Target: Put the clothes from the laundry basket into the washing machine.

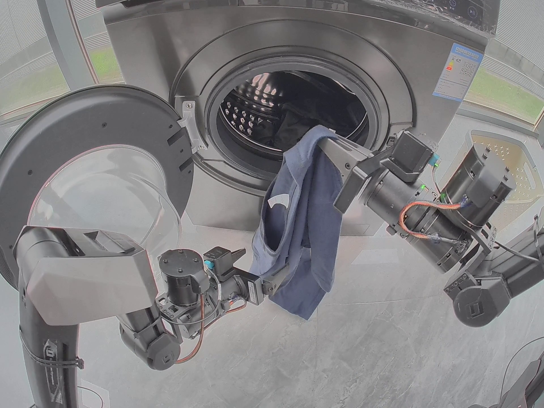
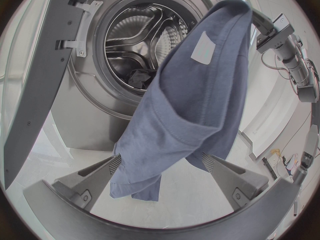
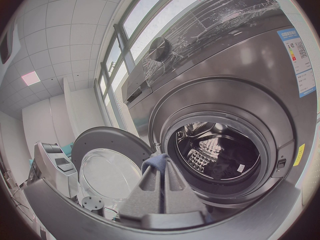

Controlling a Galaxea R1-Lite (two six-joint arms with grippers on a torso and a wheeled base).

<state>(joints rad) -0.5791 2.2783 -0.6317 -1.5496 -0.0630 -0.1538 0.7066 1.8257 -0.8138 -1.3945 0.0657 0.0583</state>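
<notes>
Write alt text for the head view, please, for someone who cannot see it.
The right pincer holds a blue shirt at the mouth of the open washing machine. The open left pincer sits around the shirt's lower part.

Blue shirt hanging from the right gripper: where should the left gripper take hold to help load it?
The lower half of the blue shirt, from the front: it hangs slack inside the open left gripper, while the right gripper pinches its top at the drum mouth.

No print is legible: the washing machine (image 1: 170,46) bears a blue energy label (image 1: 458,72) and a yellow sticker (image 3: 299,154).
</notes>
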